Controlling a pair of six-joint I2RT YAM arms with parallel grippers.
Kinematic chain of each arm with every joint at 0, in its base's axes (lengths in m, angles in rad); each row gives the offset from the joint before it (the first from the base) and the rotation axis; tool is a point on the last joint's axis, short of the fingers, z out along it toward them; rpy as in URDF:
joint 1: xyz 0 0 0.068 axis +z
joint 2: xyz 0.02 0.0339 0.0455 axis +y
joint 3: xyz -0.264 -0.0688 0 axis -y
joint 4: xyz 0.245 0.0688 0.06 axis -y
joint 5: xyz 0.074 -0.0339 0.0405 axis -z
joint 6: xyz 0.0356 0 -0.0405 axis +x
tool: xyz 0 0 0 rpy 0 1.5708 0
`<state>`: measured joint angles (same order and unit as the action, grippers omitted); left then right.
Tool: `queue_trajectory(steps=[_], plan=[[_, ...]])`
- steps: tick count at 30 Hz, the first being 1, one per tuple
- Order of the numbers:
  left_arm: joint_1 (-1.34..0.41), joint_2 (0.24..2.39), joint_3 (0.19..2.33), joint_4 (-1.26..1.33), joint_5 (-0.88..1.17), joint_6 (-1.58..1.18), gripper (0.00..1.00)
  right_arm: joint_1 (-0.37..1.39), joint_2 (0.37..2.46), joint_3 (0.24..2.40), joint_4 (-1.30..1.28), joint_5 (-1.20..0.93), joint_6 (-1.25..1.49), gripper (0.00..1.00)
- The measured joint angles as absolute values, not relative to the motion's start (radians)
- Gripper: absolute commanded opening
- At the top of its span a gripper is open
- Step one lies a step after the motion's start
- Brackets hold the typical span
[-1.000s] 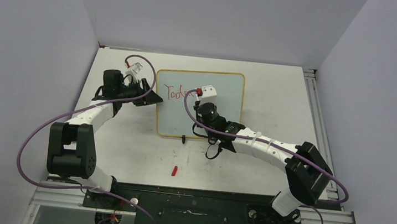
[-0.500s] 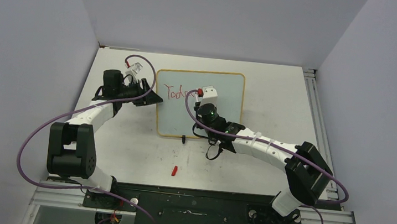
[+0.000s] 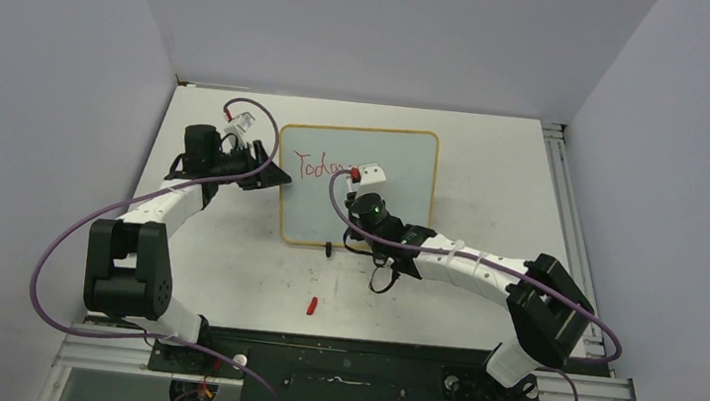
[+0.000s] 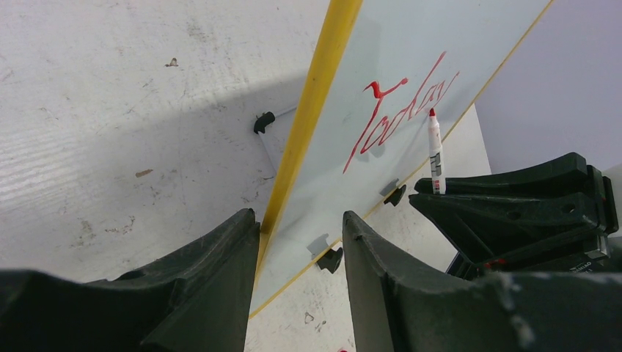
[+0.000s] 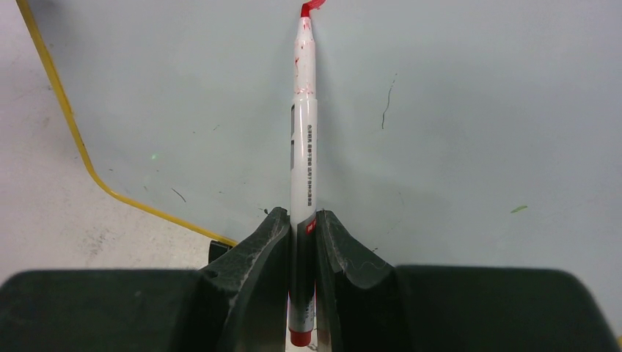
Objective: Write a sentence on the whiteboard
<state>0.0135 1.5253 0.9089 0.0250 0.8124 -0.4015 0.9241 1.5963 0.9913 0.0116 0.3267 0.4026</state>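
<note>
On the worktop (image 3: 493, 175) the whiteboard (image 3: 404, 166) stands propped up. My left tool (image 4: 301, 218) straddles its left frame edge with fingers apart, though I cannot tell whether it truly pinches, and my right tool (image 5: 302, 220), over the board's middle, is clenched on the red marker (image 5: 303, 147). The sentence (image 3: 318, 167) reads only "Today" along the board's top left with the tip at its end, so I judge we're mid-writing. Next I should draw down and left to finish the "y" with light pressure.
</note>
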Motion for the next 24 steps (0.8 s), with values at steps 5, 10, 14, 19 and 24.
queue_trajectory(steps=[5,10,14,19,24], plan=[[0.014,1.525,0.909,0.025,0.820,-0.402,0.43,0.945,1.601,0.991,0.011,0.324,0.403,0.05],[0.014,1.525,0.909,0.026,0.823,-0.402,0.43,0.964,1.601,0.991,0.008,0.324,0.402,0.05],[0.014,1.525,0.909,0.026,0.823,-0.402,0.43,0.976,1.601,0.991,0.005,0.324,0.401,0.05],[0.014,1.525,0.909,0.026,0.823,-0.402,0.43,0.997,1.600,0.991,0.004,0.325,0.384,0.05],[0.014,1.525,0.909,0.026,0.823,-0.403,0.43,1.016,1.580,0.991,-0.014,0.329,0.371,0.05]])
